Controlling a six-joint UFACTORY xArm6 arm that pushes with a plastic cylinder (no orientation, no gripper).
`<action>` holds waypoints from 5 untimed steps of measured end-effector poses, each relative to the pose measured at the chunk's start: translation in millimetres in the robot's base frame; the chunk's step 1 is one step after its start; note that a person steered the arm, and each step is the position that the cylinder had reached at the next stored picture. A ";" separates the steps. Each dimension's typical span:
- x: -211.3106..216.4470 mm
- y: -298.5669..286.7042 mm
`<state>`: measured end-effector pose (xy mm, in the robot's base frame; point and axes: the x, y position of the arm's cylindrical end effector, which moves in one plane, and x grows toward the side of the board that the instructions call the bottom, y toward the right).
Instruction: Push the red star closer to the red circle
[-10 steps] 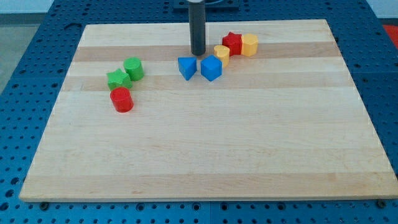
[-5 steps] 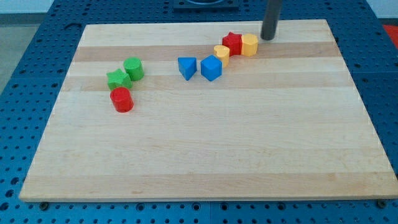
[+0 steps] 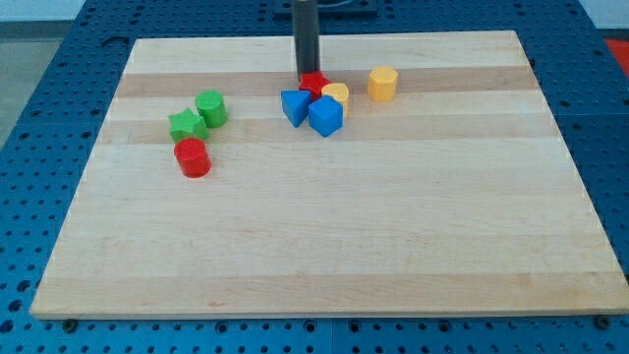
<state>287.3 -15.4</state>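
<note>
The red star (image 3: 314,84) lies near the view's top centre, pressed among a blue triangle-like block (image 3: 294,105), a blue cube (image 3: 325,115) and a yellow block (image 3: 336,95). My tip (image 3: 308,76) stands right at the star's upper left edge, touching or nearly touching it. The red circle (image 3: 193,157), a short cylinder, sits far to the view's left, just below a green star (image 3: 186,125) and a green cylinder (image 3: 211,107).
A yellow hexagonal block (image 3: 382,84) stands alone to the right of the cluster. The blocks lie on a wooden board (image 3: 324,236) over a blue perforated table.
The rod swung from the top right back to the left. The red star and the yellow block beside it moved left against the blue blocks, the blue cube shifted, and the yellow hexagon stands apart.
</note>
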 end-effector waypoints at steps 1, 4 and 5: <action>0.6 22.2; 48.7 23.4; 63.3 23.4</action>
<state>350.7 7.9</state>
